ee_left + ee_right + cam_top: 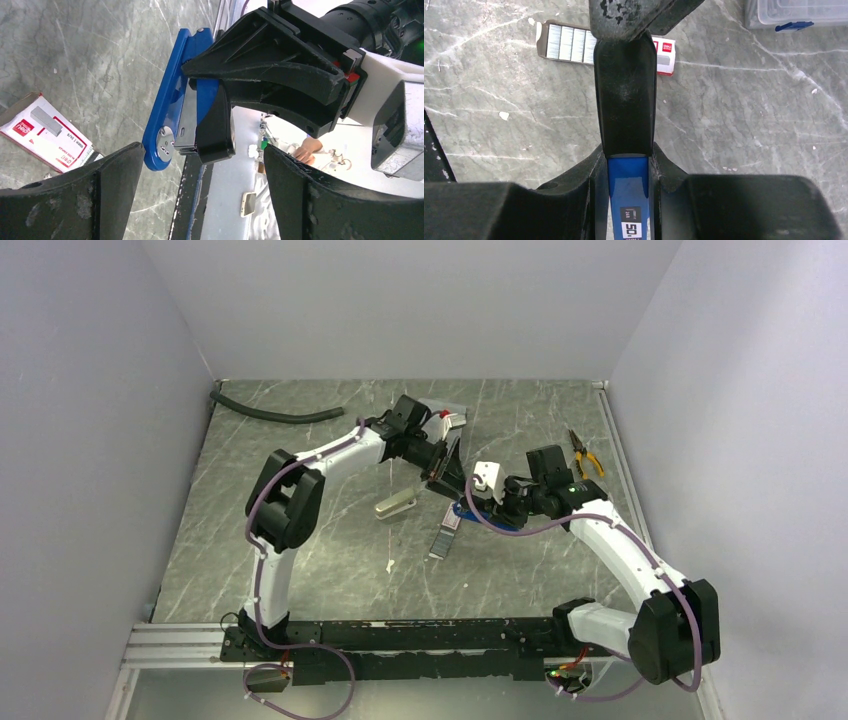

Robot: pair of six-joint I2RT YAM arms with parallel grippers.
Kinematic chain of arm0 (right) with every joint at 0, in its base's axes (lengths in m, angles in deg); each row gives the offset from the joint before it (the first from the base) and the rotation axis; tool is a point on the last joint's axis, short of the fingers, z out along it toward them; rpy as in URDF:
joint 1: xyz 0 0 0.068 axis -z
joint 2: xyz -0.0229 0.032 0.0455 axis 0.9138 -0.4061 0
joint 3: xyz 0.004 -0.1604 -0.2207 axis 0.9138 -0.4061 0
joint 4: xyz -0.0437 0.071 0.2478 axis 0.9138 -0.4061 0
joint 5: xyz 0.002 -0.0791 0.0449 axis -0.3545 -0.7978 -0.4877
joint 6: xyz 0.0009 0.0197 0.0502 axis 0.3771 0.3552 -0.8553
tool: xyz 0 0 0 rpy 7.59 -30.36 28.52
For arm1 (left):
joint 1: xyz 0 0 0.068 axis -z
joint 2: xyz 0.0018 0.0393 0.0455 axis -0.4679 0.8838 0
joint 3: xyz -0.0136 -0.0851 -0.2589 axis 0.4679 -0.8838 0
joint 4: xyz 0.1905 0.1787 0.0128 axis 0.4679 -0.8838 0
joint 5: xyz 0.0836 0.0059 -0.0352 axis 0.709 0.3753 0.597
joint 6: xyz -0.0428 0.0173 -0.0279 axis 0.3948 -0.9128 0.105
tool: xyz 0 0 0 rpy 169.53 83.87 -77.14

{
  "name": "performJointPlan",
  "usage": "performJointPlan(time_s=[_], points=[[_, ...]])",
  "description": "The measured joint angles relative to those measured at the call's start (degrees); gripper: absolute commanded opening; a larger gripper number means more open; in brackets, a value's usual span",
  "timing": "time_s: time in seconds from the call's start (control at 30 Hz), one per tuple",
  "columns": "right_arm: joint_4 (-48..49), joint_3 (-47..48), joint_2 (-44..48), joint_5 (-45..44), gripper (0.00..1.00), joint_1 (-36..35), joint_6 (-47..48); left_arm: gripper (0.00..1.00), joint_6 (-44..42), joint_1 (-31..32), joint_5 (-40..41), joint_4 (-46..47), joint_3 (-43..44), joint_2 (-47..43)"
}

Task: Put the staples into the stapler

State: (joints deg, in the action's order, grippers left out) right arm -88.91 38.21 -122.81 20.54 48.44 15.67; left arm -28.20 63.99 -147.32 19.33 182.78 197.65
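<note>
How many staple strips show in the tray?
4 staple strips, side by side in the tray, top left in the right wrist view; the stapler may hide more.

My left arm [335,452] and right arm [612,538] wear white shells over bulky black joints, with a mauve cable [250,518] looping beside each. My left claw [202,150] and right claw [626,159] have scuffed matte-black fingers [90,200]. A green light [571,487] glows on my right wrist, at three o'clock in the overhead view.

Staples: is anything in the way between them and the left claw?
Nothing visible is. The staples lie uncovered in their tray on the table, off to one side of the open left gripper, which points at the stapler in the right gripper.
</note>
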Motion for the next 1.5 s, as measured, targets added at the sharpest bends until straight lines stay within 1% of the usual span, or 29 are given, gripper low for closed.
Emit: performJointPlan(time_s=[0.13, 0.57, 0.87, 1.07, 1.27, 1.33, 1.37, 1.4, 1.47, 1.5], points=[[-0.33, 0.02, 0.02, 0.09, 0.1, 0.0, -0.66, 0.94, 1.18, -0.22, -1.22, 0.04, 0.0, 0.57], [-3.28, 1.38, 1.55, 2.36, 0.1, 0.0, 0.0, 0.94, 0.92, 0.48, -3.32, -1.73, 0.48, 2.19], [-2.84, 1.55, 2.49, 1.77, 0.1, 0.0, 0.0, 0.94, 2.34, 0.94, -4.9, 0.26, -0.17, 2.58], [2.08, 1.55, 2.49, -0.52, 0.1, -0.07, -1.29, 0.86, 6.1, 1.95, -5.55, 3.67, -1.38, 2.58], [4.09, 1.55, 2.49, -2.29, 0.1, -0.7, -1.27, 0.8, 9.75, 2.62, -6.54, 6.47, -1.97, 2.8], [4.22, 1.55, 2.49, -2.58, 0.1, -1.01, -1.22, 0.74, 10.49, 2.64, -6.86, 6.88, -1.97, 2.82], [4.28, 1.55, 2.49, -2.97, 0.1, -1.31, -1.22, 0.68, 10.8, 2.67, -7.02, 7.13, -1.97, 2.91], [4.35, 1.53, 2.47, -3.17, 0.1, -1.49, -1.22, 0.59, 11.1, 2.75, -7.17, 7.37, -1.97, 3.02], [4.39, 1.29, 2.38, -4.13, 0.1, -1.95, -1.2, 0.36, 11.72, 2.75, -8.13, 7.87, -1.95, 3.37], [4.22, 1.05, 2.32, -4.55, 0.1, -2.1, -1.38, 0.14, 11.41, 2.82, -8.37, 8.79, -1.97, 3.56]])
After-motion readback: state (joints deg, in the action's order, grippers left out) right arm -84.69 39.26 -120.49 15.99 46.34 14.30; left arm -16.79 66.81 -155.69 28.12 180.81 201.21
